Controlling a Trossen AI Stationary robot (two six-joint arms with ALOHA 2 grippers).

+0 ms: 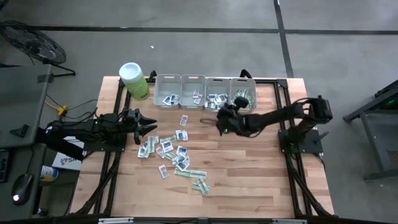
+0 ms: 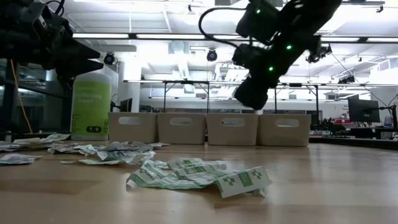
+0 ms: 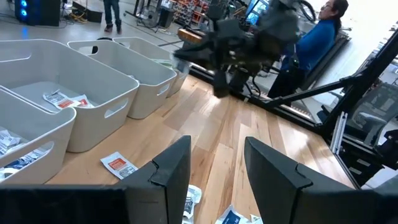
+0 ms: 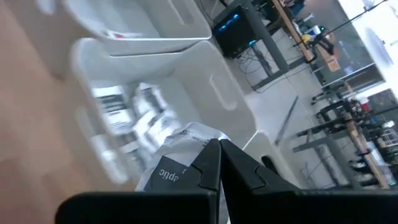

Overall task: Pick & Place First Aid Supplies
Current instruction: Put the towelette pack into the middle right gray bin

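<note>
While my left end effector [image 1: 151, 128] hangs open at nine o'clock of the scattered packets [image 1: 174, 157], my right end effector [image 1: 219, 116] pinches a white packet [image 4: 177, 158] above the surface [image 1: 249, 180], near the bins [image 1: 205, 91] at twelve.

Four bins [image 1: 205, 91] line the table's [image 1: 249, 180] far edge, packets [image 1: 174, 155] scattered before them, canister [image 1: 134, 79] at their left

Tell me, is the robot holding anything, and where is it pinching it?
The right end effector pinches a small white packet by its edge, in front of the bins. The left end effector is open and holds nothing.
</note>
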